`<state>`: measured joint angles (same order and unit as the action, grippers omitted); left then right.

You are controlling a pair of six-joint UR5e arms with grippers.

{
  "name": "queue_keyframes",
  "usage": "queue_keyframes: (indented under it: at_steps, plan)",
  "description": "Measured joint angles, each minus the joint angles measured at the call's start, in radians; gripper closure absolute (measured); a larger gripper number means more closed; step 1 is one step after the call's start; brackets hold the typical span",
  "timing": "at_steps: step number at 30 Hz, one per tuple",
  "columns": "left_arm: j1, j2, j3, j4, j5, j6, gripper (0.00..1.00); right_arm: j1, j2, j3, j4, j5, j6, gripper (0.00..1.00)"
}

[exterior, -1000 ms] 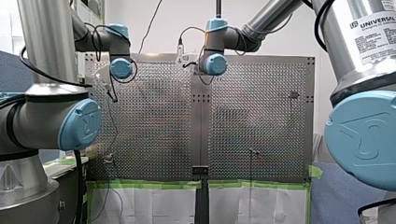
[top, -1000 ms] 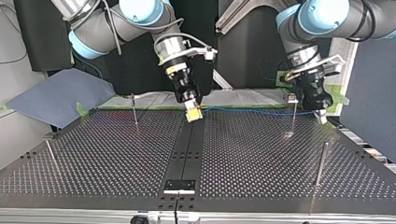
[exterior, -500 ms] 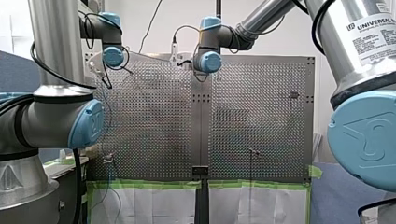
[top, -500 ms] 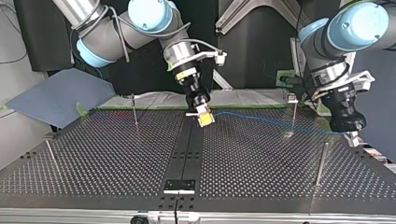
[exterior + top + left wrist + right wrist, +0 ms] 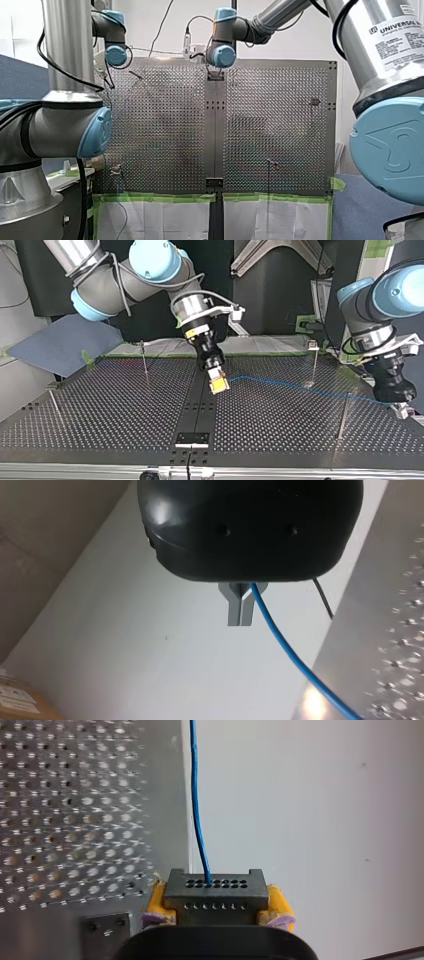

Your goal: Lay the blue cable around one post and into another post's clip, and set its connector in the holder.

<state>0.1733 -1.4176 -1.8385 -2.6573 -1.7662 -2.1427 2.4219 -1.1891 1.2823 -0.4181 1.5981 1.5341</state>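
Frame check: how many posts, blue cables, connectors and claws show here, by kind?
posts: 4
blue cable: 1
connector: 1
claws, my left claw and my right claw: 2
total: 8

In the right wrist view the body of my right gripper covered the near part of the connector, and the blue cable ran out of the picture ahead of it. In the left wrist view my left gripper hid with its body where the cable met the fingers. In the front view both grippers sat mostly behind my left arm and my right arm. In the top view the clip on the far right post was too small to read.
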Motion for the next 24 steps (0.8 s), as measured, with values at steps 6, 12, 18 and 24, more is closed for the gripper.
queue_keyframes:
  at_steps: [6,12,18,24]
  plan:
    - [0.02,-0.022,0.013,0.0,0.035,-0.01,1.0,0.0,0.013,-0.028,0.01,-0.001,0.0,1.0]
    - [0.039,-0.068,0.015,0.0,0.068,-0.012,1.0,-0.002,0.017,-0.031,0.008,-0.002,0.0,1.0]
    - [0.058,-0.117,0.032,0.011,0.097,-0.022,1.0,-0.007,0.021,-0.031,0.005,-0.003,0.0,1.0]
    - [0.079,-0.134,0.058,0.01,0.115,-0.032,1.0,-0.01,0.043,-0.05,0.009,-0.005,0.0,1.0]
